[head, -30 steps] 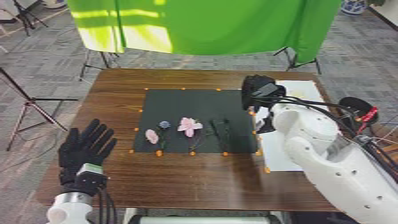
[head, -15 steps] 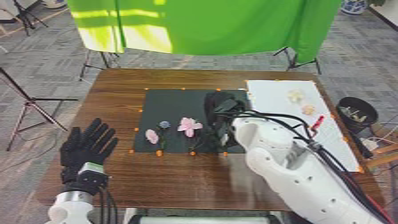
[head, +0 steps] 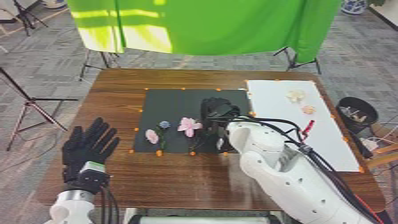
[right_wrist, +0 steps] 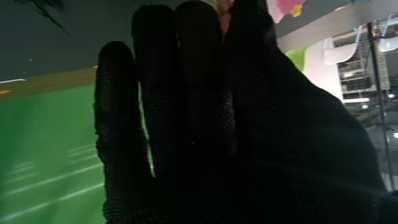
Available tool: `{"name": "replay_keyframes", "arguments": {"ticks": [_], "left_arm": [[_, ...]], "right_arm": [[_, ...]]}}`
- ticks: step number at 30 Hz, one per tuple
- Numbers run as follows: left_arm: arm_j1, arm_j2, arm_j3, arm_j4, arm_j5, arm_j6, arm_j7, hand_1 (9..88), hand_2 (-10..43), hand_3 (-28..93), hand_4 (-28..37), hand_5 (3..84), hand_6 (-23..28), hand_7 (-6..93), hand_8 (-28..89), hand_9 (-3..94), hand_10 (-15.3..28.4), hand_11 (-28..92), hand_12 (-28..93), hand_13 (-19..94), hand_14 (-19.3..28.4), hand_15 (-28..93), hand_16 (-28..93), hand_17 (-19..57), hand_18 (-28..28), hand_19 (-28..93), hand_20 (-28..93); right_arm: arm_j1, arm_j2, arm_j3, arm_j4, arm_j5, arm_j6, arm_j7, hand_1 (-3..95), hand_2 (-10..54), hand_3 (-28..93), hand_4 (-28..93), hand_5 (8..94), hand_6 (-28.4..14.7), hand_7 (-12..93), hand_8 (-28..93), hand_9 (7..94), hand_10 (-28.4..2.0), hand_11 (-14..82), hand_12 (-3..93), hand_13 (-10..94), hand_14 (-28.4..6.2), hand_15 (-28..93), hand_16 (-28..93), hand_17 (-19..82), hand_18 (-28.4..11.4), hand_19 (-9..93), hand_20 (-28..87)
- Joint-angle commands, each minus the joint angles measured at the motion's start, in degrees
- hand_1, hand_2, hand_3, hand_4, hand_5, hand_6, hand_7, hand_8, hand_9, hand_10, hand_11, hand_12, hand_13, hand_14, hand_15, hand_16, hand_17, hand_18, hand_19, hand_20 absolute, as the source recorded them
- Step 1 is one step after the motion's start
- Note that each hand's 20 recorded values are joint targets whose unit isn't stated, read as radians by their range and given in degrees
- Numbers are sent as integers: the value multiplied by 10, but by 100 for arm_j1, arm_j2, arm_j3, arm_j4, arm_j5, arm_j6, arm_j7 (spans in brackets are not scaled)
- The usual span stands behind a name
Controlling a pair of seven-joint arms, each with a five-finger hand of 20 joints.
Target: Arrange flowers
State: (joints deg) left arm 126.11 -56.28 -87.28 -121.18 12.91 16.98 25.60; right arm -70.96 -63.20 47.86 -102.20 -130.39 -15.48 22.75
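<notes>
My left hand (head: 90,145) is held up above the table's left with straight fingers. Over the right part of the black mat (head: 173,106) is my right hand (head: 218,112), covering the dark green stems there. A small pale patch lies beneath it. Left of it on the mat lie a pink lily (head: 188,125), a blue flower (head: 164,124) and a pale pink bloom (head: 152,136). In the right wrist view my right hand (right_wrist: 191,130) has long straight fingers; pink and yellow petals (right_wrist: 287,6) show beyond the tips, and I cannot tell whether they are held.
On the white sheet (head: 282,130) at the right lie a cream flower (head: 296,95) and a peach flower (head: 308,109). A black bin (head: 357,111) stands off the table's right edge. Orange markers edge the mat, and a green curtain (head: 209,27) hangs behind.
My right hand has swung left from the sheet's edge to the mat's right part, uncovering the cream and peach flowers. My left hand has barely moved.
</notes>
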Motion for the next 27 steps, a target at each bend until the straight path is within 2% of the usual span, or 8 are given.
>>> {"name": "replay_keyframes", "arguments": {"ticks": [1,3,9,11,12,19,23,27], "left_arm": [[-11,-13,28,30,0,14,-76,235,146,714,-283,407,99,145,-81,287,154,258,122,218,163,406,-64,-65,149,344,95],[-23,-7,33,39,-10,14,-75,235,146,714,-283,406,99,146,-81,288,156,259,122,216,163,405,-65,-65,149,344,95],[-13,5,9,35,-10,16,-59,235,146,714,-283,407,98,148,-81,294,157,262,121,216,164,408,-65,-65,149,344,95],[-17,6,37,16,-23,136,-31,234,146,715,-283,407,98,149,-82,294,157,261,120,215,163,408,-66,-65,149,344,95],[8,2,33,10,-40,104,-32,233,146,716,-283,407,99,149,-82,294,157,261,120,212,162,407,-66,-65,149,344,95],[17,-11,45,5,-48,96,-41,237,139,720,-283,407,99,151,-83,299,157,265,120,206,161,406,-66,-65,148,344,94],[9,-18,48,3,-33,94,-72,239,137,720,-283,409,99,152,-84,302,158,267,119,208,161,407,-66,-65,148,345,95],[9,-21,59,4,-37,96,-79,242,133,720,-283,410,99,153,-84,303,159,268,119,209,162,409,-67,-65,148,345,94]], "right_arm": [[2,-19,20,-30,60,20,117,593,-95,722,-283,678,23,161,-68,822,-95,53,351,671,-70,260,412,247,-189,660,261],[-16,-15,41,-66,119,-27,135,588,-95,723,-283,664,22,164,-119,809,-99,50,339,668,-71,267,406,246,-190,661,257],[-51,10,97,-185,160,-211,99,542,-95,759,-283,632,17,158,-128,746,-109,117,247,653,-79,299,371,239,-192,659,245],[-56,-2,115,-193,218,-220,126,524,-95,774,-283,621,14,156,-126,714,-117,150,184,644,-84,318,349,235,-192,654,242],[-58,0,110,-190,211,-211,132,513,-95,784,-283,616,11,157,-127,700,-119,151,173,638,-87,326,339,232,-193,652,241],[-61,-10,95,-157,252,-96,205,472,-95,793,-283,588,2,163,-129,660,-122,148,163,616,-101,386,236,223,-196,648,234],[-30,-15,76,-137,240,-27,279,539,-95,661,-283,585,-1,163,-129,650,-121,148,162,608,-98,394,217,222,-196,646,232],[-12,-6,9,-110,129,219,332,734,-95,247,-283,585,0,147,-116,652,-119,164,182,600,-91,383,234,217,-182,625,253]]}}
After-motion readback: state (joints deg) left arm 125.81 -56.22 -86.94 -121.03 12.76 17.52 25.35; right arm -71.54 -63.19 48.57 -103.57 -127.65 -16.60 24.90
